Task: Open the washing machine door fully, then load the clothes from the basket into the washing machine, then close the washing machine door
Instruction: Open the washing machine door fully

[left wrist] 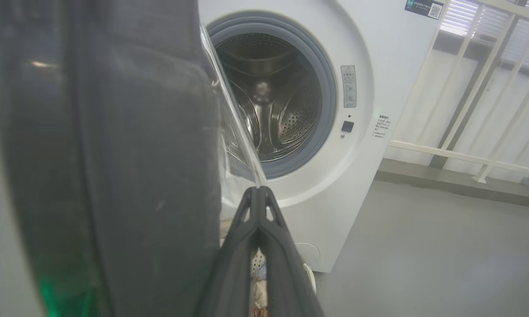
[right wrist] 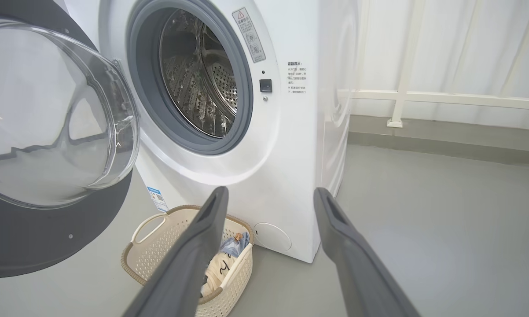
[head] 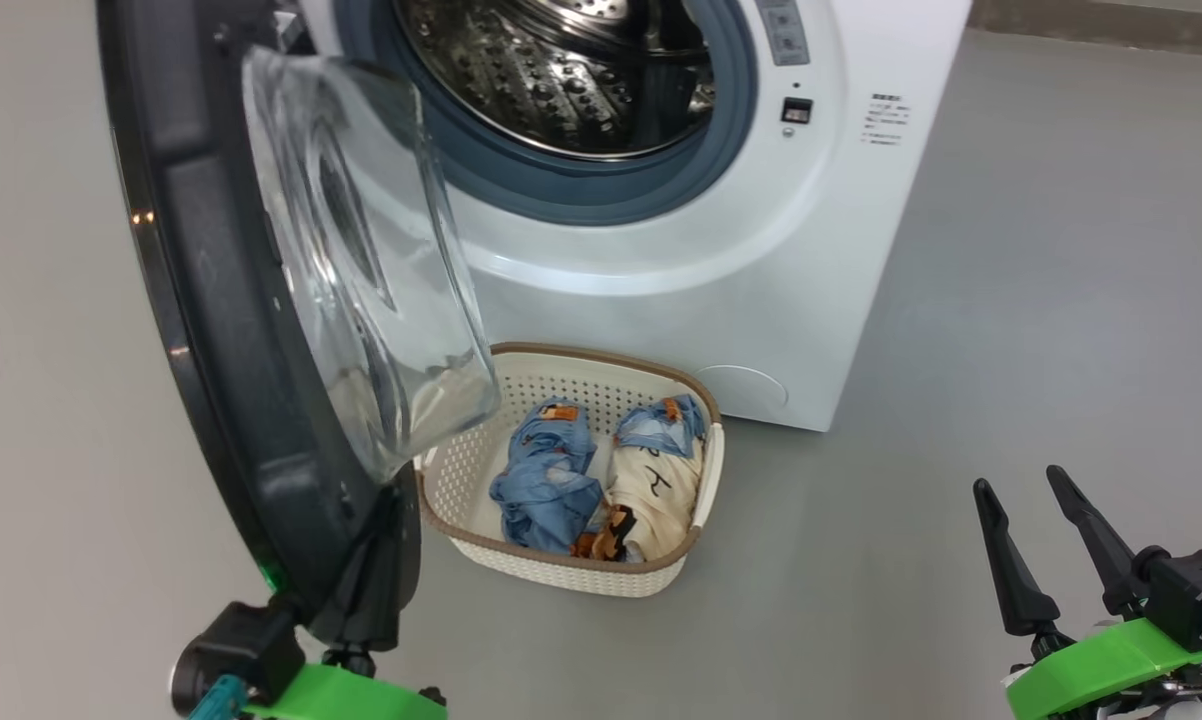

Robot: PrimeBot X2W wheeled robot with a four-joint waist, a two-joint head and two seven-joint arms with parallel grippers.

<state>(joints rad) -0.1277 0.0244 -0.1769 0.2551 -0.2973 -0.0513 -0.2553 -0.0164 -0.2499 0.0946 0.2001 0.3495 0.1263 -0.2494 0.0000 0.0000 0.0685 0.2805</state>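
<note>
The washing machine takes up the upper middle of the head view, a white box standing on the grey floor. Its mouth is uncovered, with the steel drum showing inside the grey-blue gasket.

The washing machine door stands swung out on the left of the head view. Its wide black rim runs from the top edge down to the lower left, and its clear glass bowl bulges toward the middle of the frame. In the right wrist view the door fills the left side, and a blue label sticker shows low on the machine just right of it. A white railing crosses the upper right of that view.

The basket sits on the floor in the lower middle of the head view, just in front of the machine's base and partly under the glass bowl. The clothes lie in it side by side, touching. The light blue bundle is on the left and the cream bundle with black marks is on the right.

The right gripper is at the lower right of the head view, above bare floor and well apart from the basket. Its jaws are spread wide and hold nothing.

The left gripper is at the lower left of the head view, close against the door's lower inner edge. Its jaws are pressed together with nothing between them. Whether they touch the door cannot be told.
</note>
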